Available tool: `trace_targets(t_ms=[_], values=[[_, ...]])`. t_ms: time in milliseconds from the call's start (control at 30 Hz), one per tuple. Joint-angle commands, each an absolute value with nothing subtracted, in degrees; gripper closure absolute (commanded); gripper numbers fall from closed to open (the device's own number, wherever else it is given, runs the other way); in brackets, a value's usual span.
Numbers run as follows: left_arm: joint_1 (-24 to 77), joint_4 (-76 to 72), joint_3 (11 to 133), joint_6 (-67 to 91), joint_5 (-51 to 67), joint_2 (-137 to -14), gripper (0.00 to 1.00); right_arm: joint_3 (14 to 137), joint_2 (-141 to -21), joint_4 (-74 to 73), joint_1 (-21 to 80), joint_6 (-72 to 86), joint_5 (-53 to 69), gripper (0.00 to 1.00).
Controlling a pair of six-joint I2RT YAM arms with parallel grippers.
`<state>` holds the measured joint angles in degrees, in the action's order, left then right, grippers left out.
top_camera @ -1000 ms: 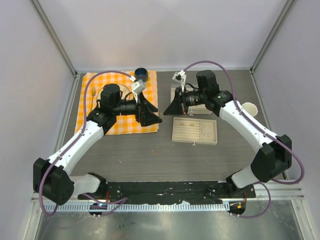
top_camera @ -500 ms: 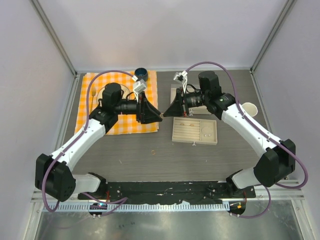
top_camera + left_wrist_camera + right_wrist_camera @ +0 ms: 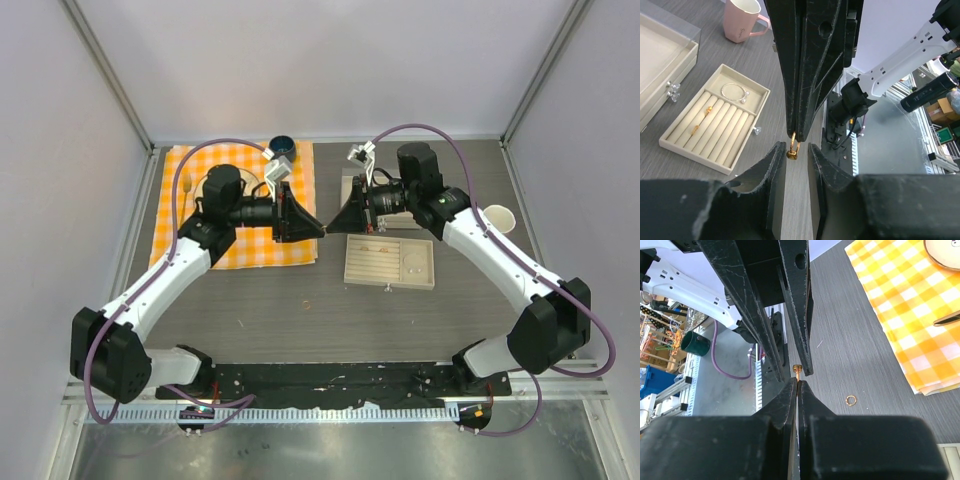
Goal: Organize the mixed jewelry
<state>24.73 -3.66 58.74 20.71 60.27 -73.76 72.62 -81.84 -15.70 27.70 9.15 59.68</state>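
Our left gripper (image 3: 796, 146) is closing: its jaws, wide a second ago, are narrowing around the ring (image 3: 792, 149), not yet pinching it. Our right gripper (image 3: 797, 381) is clamping that ring aloft near the tray (image 3: 692, 157), so we are judging a handover. We are counting one held ring, one loose ring (image 3: 850, 400) on the table (image 3: 250, 300), two gold pieces (image 3: 707, 108) and one hoop (image 3: 735, 92) in the tray.

White arms (image 3: 150, 290), black joints (image 3: 108, 362), purple cables (image 3: 410, 125).
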Motion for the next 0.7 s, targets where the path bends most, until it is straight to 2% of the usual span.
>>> trace_targets(t_ms=[0, 267, 367, 400, 500, 600, 667], values=[[24.5, -6.7, 58.9, 21.6, 61.5, -72.6, 0.74, 72.6, -79.8, -12.7, 27.9, 9.8, 59.7, 0.99], [24.5, -7.5, 58.5, 22.4, 61.1, -72.2, 0.81, 71.9, -79.5, -11.4, 27.9, 10.2, 59.3, 0.99], [24.5, -7.6, 58.4, 22.6, 60.6, -72.1, 0.89, 71.7, -79.2, -11.1, 27.9, 10.5, 59.0, 0.99], [24.5, -7.6, 58.4, 22.7, 60.5, -72.2, 0.94, 71.6, -79.0, -11.1, 27.9, 10.5, 58.8, 0.99], [24.5, -7.6, 58.0, 22.8, 60.0, -71.7, 1.00, 71.4, -78.9, -10.9, 27.9, 10.5, 58.4, 0.99], [24.5, -7.4, 58.0, 22.7, 59.4, -71.6, 1.00, 71.1, -78.7, -11.0, 27.9, 10.0, 57.8, 0.96], [24.5, -6.8, 58.5, 22.2, 59.2, -71.7, 1.00, 71.0, -78.6, -11.3, 27.9, 9.6, 57.2, 0.88]])
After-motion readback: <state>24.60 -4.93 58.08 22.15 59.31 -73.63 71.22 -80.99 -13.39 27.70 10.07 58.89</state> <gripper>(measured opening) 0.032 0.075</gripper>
